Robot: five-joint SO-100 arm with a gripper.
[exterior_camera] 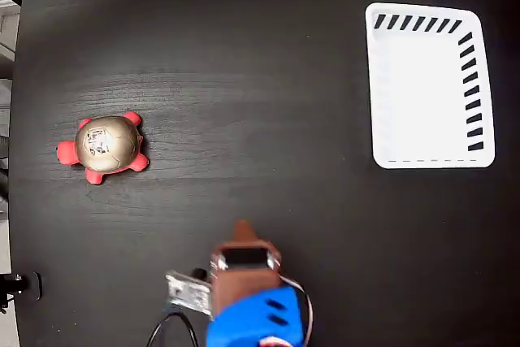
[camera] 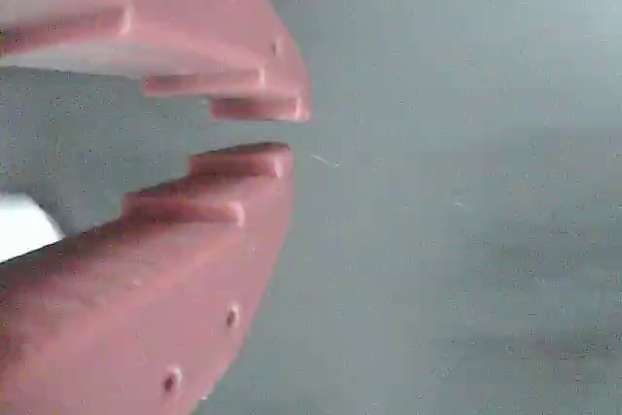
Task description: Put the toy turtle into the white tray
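fingers (camera: 277,133) of reddish-brown gripper nearly closed, thin gap, nothing held. small rubbery red-limbed toy turtle with gold domed shell (exterior_camera: 104,146) sits on dark wood-grain tabletop (exterior_camera: 260,79) at left, untouched. flat white rectangular slotted plastic tray (exterior_camera: 426,87) empty, far right. reach, grasp, carry, drop all remain.

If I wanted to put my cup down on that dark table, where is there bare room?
The widest bare patch lies mid-table, between the toy turtle at left and the white tray at right. The whole top strip above both is bare too, as is the lower right corner below the tray. It is crowded only at the bottom middle, where the arm and its hand sit.
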